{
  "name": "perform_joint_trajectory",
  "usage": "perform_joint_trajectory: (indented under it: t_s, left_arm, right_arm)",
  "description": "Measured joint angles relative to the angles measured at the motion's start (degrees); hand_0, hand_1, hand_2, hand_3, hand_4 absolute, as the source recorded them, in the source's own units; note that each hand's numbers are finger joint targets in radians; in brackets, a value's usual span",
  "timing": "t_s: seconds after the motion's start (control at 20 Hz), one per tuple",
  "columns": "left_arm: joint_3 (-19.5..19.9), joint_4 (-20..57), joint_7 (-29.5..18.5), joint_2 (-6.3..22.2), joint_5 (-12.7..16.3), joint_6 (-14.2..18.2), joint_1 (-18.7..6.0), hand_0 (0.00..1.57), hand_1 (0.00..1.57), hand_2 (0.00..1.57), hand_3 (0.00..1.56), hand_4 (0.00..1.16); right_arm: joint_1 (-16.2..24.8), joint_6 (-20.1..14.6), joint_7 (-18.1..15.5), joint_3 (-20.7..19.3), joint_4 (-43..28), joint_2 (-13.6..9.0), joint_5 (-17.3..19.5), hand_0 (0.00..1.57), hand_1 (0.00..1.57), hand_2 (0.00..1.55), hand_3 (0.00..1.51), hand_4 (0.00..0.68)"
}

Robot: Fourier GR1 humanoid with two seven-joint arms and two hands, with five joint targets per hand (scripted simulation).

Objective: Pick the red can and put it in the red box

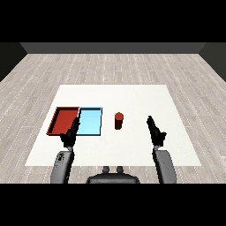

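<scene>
You have the red can [118,120] standing upright on the white table [132,145], just to the right of the light blue tray [90,122] and clear of its rim. No brand, label or lettering can be read on the can; its side shows plain red. The red tray [64,121] lies flat to the left of the blue one, their long edges side by side. Your right hand [155,130] is to the right of the can and apart from it, fingers straight and pointing away across the table, with nothing in its grasp. Your left hand [70,133] sits at the near edge of the trays, around where the two meet, its fingers extended forward over the rims and carrying nothing. Both grey forearms [165,166] come up from the lower corners.
</scene>
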Motion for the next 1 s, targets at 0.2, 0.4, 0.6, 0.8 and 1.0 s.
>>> perform_joint_trajectory:
  t_s: [0.2, 0.4, 0.6, 0.8, 1.0]
  left_arm:
    - [0.4, -0.2, 1.6, 0.2, 0.1, -0.6, -0.7, 0.0, 0.0, 0.0, 0.0, 0.0]
    - [1.9, -3.5, -1.8, 0.4, 1.4, -1.2, -3.1, 0.0, 0.0, 0.0, 0.0, 0.0]
    - [2.2, -4.7, -11.8, -0.5, 1.8, -2.1, -1.9, 0.0, 0.0, 0.0, 0.0, 0.0]
    - [2.8, -3.0, -17.7, -0.8, 1.9, -2.9, -2.3, 0.0, 0.0, 0.0, 0.0, 0.0]
    - [3.7, -0.2, -20.3, -0.5, 2.0, -3.2, -4.1, 0.0, 0.0, 0.0, 0.0, 0.0]
  right_arm:
    - [-2.4, 2.1, -0.2, -2.5, 3.0, -1.0, -1.6, 0.0, 0.0, 0.0, 0.0, 0.0]
    - [-5.5, 4.5, -4.3, -4.5, 3.7, -1.6, -4.2, 0.0, 0.0, 0.0, 0.0, 0.0]
    - [-6.5, 8.3, -12.5, -6.9, 5.1, -2.8, -7.0, 0.0, 0.0, 0.0, 0.0, 0.0]
    - [-8.1, 10.3, -18.7, -8.4, 9.7, -3.4, -7.5, 0.0, 0.0, 0.0, 0.0, 0.0]
    - [-8.5, 11.0, -21.1, -8.9, 11.3, -3.6, -7.4, 0.0, 0.0, 0.0, 0.0, 0.0]
